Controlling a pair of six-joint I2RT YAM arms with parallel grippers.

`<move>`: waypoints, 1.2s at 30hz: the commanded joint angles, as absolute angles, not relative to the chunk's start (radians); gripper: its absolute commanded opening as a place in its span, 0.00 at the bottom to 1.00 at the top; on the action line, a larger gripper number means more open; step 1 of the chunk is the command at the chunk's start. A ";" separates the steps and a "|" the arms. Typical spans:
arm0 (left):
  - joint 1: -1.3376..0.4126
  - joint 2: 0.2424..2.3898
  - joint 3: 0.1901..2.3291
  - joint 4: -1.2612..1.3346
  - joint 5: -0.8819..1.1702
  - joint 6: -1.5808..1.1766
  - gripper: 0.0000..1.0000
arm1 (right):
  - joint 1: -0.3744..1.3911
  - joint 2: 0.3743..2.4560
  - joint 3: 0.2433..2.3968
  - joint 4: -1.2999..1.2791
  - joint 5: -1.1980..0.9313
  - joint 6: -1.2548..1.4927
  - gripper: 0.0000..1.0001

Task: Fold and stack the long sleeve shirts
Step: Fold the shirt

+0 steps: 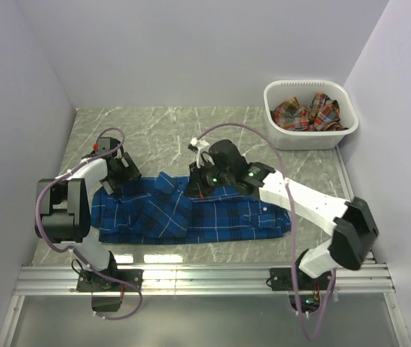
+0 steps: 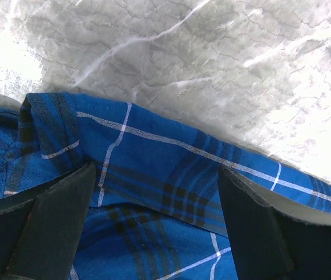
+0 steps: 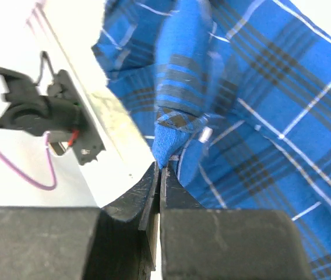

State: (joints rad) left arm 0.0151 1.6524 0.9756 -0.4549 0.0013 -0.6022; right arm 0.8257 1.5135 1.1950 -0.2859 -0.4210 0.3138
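A royal blue plaid long sleeve shirt [image 1: 191, 213] lies spread across the middle of the table. My left gripper [image 1: 121, 173] hovers over its upper left edge. In the left wrist view its fingers [image 2: 55, 227] stand wide open, with blue cloth [image 2: 154, 157] beneath them and nothing between them. My right gripper [image 1: 200, 182] sits at the shirt's top middle. In the right wrist view its jaws [image 3: 159, 172] are shut on a pinched tip of the blue cloth [image 3: 174, 131]. A red-orange plaid shirt [image 1: 307, 113] lies crumpled in the basket.
A white plastic basket [image 1: 314, 137] stands at the back right corner. Grey walls close the table on three sides. An aluminium rail [image 1: 205, 278] runs along the near edge by the arm bases. Marble tabletop [image 1: 162, 130] shows behind the shirt.
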 commanded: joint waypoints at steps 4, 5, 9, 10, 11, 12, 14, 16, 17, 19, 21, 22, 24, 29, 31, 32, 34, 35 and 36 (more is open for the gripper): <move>0.012 1.675 0.996 -0.486 -0.034 -0.595 0.92 | 0.831 1.315 1.086 -0.340 -0.094 0.380 0.00; 0.012 1.678 0.996 -0.488 -0.035 -0.595 0.92 | 0.822 1.298 1.077 -0.354 -0.047 0.390 0.00; 0.012 1.684 0.999 -0.489 -0.040 -0.594 0.92 | 0.799 1.281 1.057 -0.439 0.080 0.449 0.00; 0.012 1.686 1.000 -0.492 -0.043 -0.592 0.92 | 0.801 1.284 1.045 -0.461 0.109 0.478 0.00; 0.012 1.686 0.999 -0.491 -0.044 -0.592 0.92 | 0.799 1.285 1.037 -0.468 0.144 0.492 0.00; 0.012 1.683 0.999 -0.492 -0.052 -0.592 0.92 | 0.796 1.292 1.028 -0.474 0.164 0.509 0.00; 0.012 1.683 0.997 -0.494 -0.057 -0.591 0.92 | 0.792 1.295 0.999 -0.491 0.219 0.569 0.00; 0.014 1.686 0.999 -0.495 -0.060 -0.591 0.92 | 0.779 1.293 0.973 -0.506 0.256 0.632 0.00; 0.012 1.684 0.999 -0.497 -0.058 -0.589 0.92 | 0.775 1.292 0.963 -0.509 0.279 0.647 0.00; 0.012 1.689 1.000 -0.497 -0.057 -0.589 0.92 | 0.769 1.285 0.942 -0.512 0.340 0.681 0.00; 0.012 1.693 1.003 -0.500 -0.057 -0.589 0.92 | 0.762 1.287 0.934 -0.505 0.366 0.680 0.00; 0.014 1.692 1.002 -0.500 -0.057 -0.589 0.92 | 0.761 1.287 0.930 -0.489 0.374 0.670 0.00; 0.014 1.689 1.002 -0.499 -0.057 -0.589 0.92 | 0.759 1.293 0.925 -0.473 0.396 0.667 0.00; 0.012 1.684 1.000 -0.500 -0.063 -0.589 0.92 | 0.759 1.325 0.925 -0.476 0.429 0.680 0.04; 0.014 1.681 1.000 -0.499 -0.061 -0.589 0.93 | 0.758 1.336 0.910 -0.469 0.414 0.677 0.09; 0.014 1.678 1.000 -0.497 -0.058 -0.591 0.93 | 0.758 1.344 0.908 -0.466 0.397 0.664 0.26; 0.014 1.671 0.999 -0.492 -0.049 -0.591 0.93 | 0.761 1.364 0.910 -0.465 0.347 0.643 0.42; 0.012 1.666 0.999 -0.492 -0.048 -0.591 0.93 | 0.761 1.361 0.905 -0.459 0.324 0.640 0.46; 0.014 1.657 0.996 -0.489 -0.045 -0.591 0.93 | 0.758 1.339 0.897 -0.445 0.304 0.618 0.49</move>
State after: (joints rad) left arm 0.0113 1.6665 0.9897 -0.4721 -0.0265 -0.6025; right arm 0.7647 1.3556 0.9127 -0.4870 0.3386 0.6464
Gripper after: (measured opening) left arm 0.928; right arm 0.464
